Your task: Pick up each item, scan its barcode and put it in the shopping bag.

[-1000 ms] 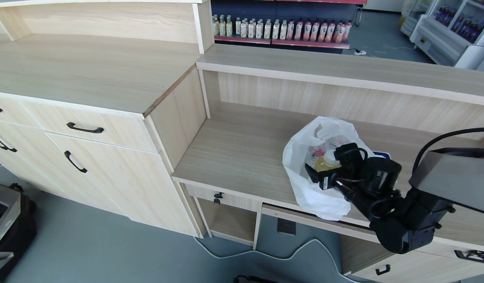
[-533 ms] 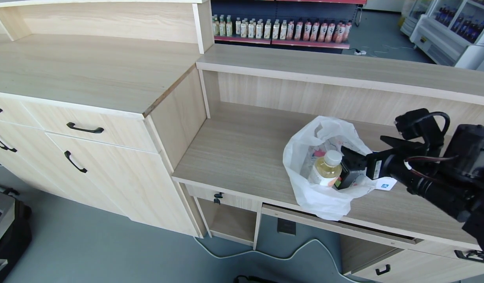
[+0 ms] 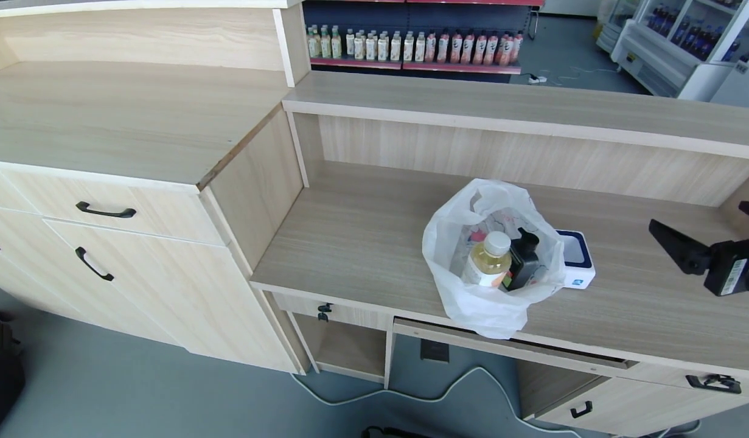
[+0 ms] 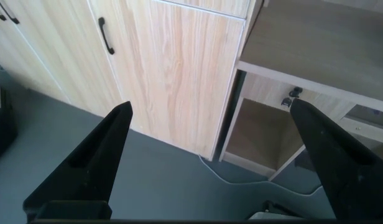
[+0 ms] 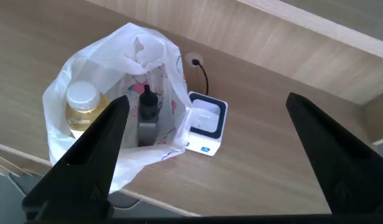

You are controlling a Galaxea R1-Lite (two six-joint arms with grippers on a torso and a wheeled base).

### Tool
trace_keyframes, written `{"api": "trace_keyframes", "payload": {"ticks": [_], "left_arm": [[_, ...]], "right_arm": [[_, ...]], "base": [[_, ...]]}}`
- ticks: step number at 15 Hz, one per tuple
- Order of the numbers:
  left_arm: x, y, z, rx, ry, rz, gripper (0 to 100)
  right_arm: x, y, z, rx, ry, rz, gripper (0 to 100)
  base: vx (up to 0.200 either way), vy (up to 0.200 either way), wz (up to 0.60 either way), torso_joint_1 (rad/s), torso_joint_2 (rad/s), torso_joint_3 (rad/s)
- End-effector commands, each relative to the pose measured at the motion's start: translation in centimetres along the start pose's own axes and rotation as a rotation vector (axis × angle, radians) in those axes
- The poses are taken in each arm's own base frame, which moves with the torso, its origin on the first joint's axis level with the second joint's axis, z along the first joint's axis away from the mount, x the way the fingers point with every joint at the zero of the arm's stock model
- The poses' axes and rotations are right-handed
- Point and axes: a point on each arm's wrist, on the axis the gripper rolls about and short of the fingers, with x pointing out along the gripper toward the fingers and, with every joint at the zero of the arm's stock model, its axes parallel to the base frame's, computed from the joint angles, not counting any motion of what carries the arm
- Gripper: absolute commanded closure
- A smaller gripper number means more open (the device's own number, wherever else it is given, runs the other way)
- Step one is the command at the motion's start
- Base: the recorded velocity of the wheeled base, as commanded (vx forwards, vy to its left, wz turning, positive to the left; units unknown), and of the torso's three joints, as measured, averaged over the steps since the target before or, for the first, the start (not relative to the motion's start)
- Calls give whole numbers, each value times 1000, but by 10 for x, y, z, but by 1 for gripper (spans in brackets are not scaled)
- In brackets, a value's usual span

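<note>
- Right gripper (image 3: pixel 696 214): spread wide, empty, well right of bag (image 3: pixel 471 304).
- Left gripper (image 4: pixel 210 104): spread wide, empty, above floor by cabinet (image 4: pixel 173 68).
- Bag: on counter (image 3: pixel 362 231), just beside scanner (image 3: pixel 576 258); holds tea bottle (image 3: pixel 487 263) and dark bottle (image 3: pixel 523 260), both upright.
- Bag film: thin, limp; likely slumps, so take by rim.
- Bottles: stiff, smooth, probably liquid-heavy; grip mid-body, not cap.

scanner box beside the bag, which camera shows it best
The right wrist view: it looks down on the scanner nearly whole, with its cable behind. In the head view the shopping bag covers one edge of the scanner. The left wrist view faces a cabinet door.
</note>
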Motion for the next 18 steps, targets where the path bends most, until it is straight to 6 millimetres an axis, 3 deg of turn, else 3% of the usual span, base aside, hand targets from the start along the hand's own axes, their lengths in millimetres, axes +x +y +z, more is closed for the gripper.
{"api": "trace_keyframes", "payload": {"ticks": [1,6,11,13,17,18], "left_arm": [[0,0,0,-1,-1,1,0],[0,0,0,-1,-1,1,0],[0,0,0,-1,-1,1,0],[0,0,0,-1,-1,1,0],[0,0,0,-1,-1,1,0],[0,0,0,-1,0,1,0]], "right_arm": [[-10,-4,7,40,-43,-19,0],[-29,-14,3,159,0,-101,0],[-66,-21,-10,280,15,-185,0],[-100,-16,-26,320,53,-220,0],[-142,4,-89,285,87,-124,0],[-151,5,-92,291,70,-127,0]], "base": [[0,0,0,0,0,0],[0,0,0,0,0,0],[0,0,0,0,0,0],[0,0,0,0,0,0],[0,0,0,0,0,0],[0,0,0,0,0,0]]}}
